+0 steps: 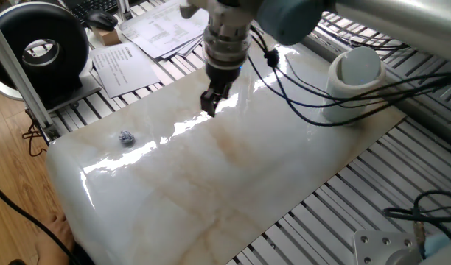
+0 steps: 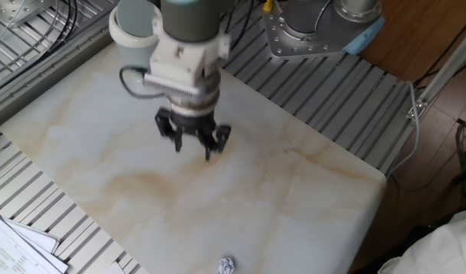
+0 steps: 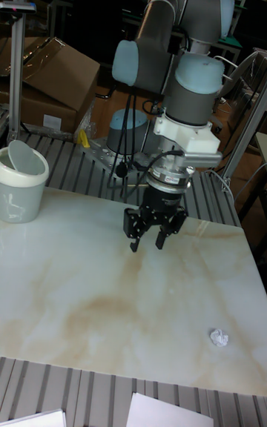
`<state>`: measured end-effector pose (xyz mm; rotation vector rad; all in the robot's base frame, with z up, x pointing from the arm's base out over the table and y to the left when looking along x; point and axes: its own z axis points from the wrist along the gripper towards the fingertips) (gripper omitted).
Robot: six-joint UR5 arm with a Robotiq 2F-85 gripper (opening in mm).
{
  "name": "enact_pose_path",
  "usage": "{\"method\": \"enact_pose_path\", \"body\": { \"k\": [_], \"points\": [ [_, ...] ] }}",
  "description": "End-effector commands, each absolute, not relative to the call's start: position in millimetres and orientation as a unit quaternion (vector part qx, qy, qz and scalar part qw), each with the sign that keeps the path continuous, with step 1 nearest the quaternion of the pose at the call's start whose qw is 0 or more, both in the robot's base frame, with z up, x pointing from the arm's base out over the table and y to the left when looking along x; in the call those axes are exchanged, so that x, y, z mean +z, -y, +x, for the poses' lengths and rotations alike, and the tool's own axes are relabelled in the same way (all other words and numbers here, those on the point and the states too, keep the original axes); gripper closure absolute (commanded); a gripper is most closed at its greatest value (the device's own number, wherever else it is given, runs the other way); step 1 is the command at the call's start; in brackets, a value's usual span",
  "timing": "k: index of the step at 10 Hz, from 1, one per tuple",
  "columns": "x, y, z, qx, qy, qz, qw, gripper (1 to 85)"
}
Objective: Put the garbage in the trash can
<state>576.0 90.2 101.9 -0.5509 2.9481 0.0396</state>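
Observation:
A small crumpled greyish-white wad of garbage (image 1: 125, 138) lies on the marble slab (image 1: 233, 191) near its left end; it also shows as the wad (image 2: 226, 265) and the wad (image 3: 218, 337). The white trash can (image 1: 354, 73) stands at the slab's far right corner, seen as well as the trash can (image 3: 21, 182) and, partly behind the arm, the trash can (image 2: 130, 30). My gripper (image 1: 209, 105) hangs open over the middle of the slab, between the two, with nothing between its fingers. The other views show the gripper (image 2: 193, 146) and the gripper (image 3: 148, 242) with its fingers spread.
A round black device (image 1: 45, 48) and printed paper sheets (image 1: 163, 26) lie beyond the slab's far left edge. Cables (image 1: 321, 96) trail from the arm over the slab toward the trash can. The robot base (image 2: 317, 30) stands beside the slab.

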Motion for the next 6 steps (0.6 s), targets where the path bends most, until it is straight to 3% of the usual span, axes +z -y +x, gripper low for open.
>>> {"method": "enact_pose_path", "body": {
  "k": [1, 4, 6],
  "points": [
    [102.5, -157.7, 631.3, 0.042, -0.982, -0.169, 0.075, 27.3],
    [102.0, -154.2, 632.2, 0.019, -0.984, -0.167, 0.065, 28.3],
    [103.4, -165.6, 635.4, 0.04, -0.983, -0.161, 0.074, 25.7]
  ]
}}
